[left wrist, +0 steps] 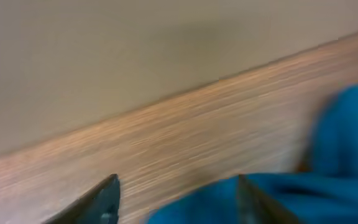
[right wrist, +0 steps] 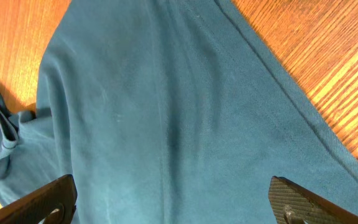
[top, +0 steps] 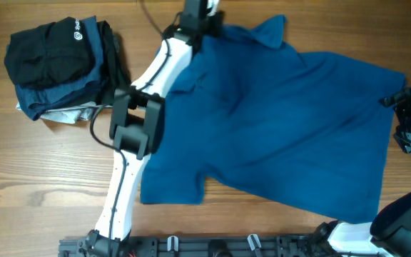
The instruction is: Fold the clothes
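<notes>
The left gripper (left wrist: 176,202) is holding its jaws apart, gripping nothing, at the top of the overhead frame by the upper-left edge of the blue polo shirt (top: 284,128); the right gripper (right wrist: 173,190) is spreading its jaws wide, empty, hovering over the shirt's right edge; the shirt is lying spread across the centre and right of the wooden table (top: 34,178); a pile of dark garments (top: 56,64) is sitting at upper left.

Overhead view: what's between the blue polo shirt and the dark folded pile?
Overhead, the left arm crosses bare table between pile and polo shirt.
</notes>
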Available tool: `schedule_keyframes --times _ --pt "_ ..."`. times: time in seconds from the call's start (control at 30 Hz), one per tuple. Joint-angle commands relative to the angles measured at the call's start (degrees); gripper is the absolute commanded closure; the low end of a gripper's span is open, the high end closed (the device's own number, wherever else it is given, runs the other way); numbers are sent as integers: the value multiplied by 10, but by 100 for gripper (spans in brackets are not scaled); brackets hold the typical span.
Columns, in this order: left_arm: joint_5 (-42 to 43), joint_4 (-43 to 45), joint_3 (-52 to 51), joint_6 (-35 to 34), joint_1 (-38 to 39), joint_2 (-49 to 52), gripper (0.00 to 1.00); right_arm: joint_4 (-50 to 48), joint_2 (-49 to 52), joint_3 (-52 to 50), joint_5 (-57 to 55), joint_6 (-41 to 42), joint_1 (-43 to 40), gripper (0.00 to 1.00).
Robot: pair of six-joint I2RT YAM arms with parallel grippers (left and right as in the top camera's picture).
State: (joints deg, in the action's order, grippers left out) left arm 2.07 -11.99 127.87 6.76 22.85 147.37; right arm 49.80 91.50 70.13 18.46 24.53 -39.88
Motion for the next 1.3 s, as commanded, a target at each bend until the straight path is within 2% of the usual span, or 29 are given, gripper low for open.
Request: schedule_keyframes --times 0.0,0.1,0.2,0.27,0.47,0.6,0.8,1.13,1.27 --pt "28 -43 4 205 62 -32 28 -1 -11 8 9 -3 1 1" --pt "-28 -74 4 339 97 -27 23 -1 -11 8 9 -3 1 0" --pt "-48 -71 4 424 111 -11 20 -1 -11 8 9 -3 1 0" --pt "-50 -73 4 448 112 0 18 -1 -11 8 9 -3 1 0" --pt "-61 -53 4 456 102 30 18 -1 -11 8 9 -3 1 1" --pt "-60 -41 4 485 98 45 19 -1 -11 8 9 -3 1 0" --pt "-52 17 4 485 101 47 21 -1 -11 8 9 -3 1 0" --pt "-25 21 4 485 108 64 23 -1 -11 8 9 -3 1 0" --pt "-24 57 4 485 115 79 26 -1 -11 8 9 -3 1 1"
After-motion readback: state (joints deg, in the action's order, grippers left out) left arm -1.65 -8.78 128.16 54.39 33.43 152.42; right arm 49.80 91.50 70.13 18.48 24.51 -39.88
